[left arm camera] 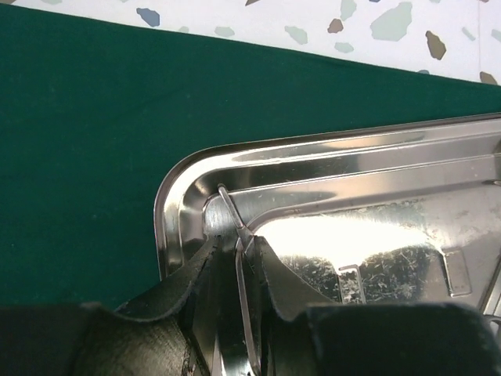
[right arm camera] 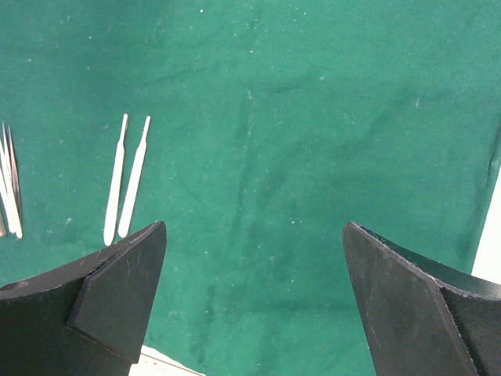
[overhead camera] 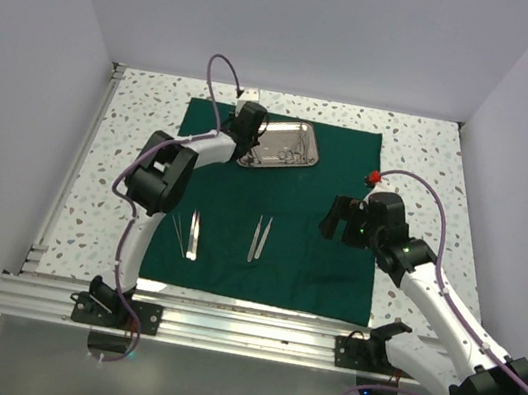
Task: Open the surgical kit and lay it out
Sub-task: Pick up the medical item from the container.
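Observation:
The dark green drape lies spread flat on the table. The steel tray sits on its far part, with scissor-like instruments inside. My left gripper is down in the tray's left corner. In the left wrist view it is slightly open around a thin silver instrument, whose tip rests against the tray's corner wall. Two pairs of tweezers lie on the drape's near part. My right gripper hovers open and empty over bare drape, right of the tweezers.
White walls enclose the speckled table on three sides. An aluminium rail runs along the near edge. The drape's near edge and bare table show under my right gripper. The drape's far edge meets the table past the tray.

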Controlling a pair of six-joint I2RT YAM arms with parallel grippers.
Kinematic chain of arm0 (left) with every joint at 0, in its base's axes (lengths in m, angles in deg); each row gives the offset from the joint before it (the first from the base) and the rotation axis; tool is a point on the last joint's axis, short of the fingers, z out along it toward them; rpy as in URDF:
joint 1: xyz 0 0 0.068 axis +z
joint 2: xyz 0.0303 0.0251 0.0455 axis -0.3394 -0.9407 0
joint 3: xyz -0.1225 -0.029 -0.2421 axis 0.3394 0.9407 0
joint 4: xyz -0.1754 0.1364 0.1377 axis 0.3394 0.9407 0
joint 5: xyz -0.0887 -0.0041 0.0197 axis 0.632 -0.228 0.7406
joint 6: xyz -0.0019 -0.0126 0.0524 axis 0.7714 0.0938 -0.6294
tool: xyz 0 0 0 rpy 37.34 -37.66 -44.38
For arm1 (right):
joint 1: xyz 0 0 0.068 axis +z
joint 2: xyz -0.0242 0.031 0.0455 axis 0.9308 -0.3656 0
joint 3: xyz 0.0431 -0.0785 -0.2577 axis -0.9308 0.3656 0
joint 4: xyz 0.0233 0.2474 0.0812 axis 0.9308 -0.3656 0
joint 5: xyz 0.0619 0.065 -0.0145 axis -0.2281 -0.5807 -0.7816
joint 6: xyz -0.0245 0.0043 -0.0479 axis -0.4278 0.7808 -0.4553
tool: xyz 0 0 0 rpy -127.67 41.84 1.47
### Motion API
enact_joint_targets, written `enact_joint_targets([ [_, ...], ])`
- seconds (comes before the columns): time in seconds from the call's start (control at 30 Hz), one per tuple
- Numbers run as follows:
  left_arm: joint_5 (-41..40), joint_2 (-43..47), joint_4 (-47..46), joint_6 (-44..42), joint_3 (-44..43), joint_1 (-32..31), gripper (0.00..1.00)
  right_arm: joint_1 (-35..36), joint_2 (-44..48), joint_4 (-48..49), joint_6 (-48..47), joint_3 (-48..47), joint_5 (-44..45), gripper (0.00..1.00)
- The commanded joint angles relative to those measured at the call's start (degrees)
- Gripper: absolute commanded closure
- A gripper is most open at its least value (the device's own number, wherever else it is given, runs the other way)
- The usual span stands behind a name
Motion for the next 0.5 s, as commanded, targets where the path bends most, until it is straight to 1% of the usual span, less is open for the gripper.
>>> enact_joint_targets([
  [0.0, -1.00, -1.78, 1.80, 1.90, -3.42, 0.56, 0.73, -0.08, 0.06, 1.71, 0.39, 0.35, -0.29, 0.02],
  [0.1, -0.99, -3.10, 2.15, 2.16, -5.09, 0.56, 0.73, -0.08, 0.06, 1.71, 0.39, 0.43, -0.29, 0.02],
  [0.13, -1.08, -3.45, 4.15, 2.16, -5.62, 0.56, 0.73, -0.08, 0.15, 1.71, 0.31, 0.35, -0.29, 0.02],
  [0.37, -1.17, -6.97, 7.42, 1.72, -11.33, 0.65, 0.71, -0.08, 0.06, 1.62, 0.31, 0.35, -0.29, 0.02],
  [0.47, -1.35, -7.41, 7.43, 1.55, -11.96, 0.73, 0.70, -0.08, 0.06, 1.80, 0.39, 0.43, -0.29, 0.02],
])
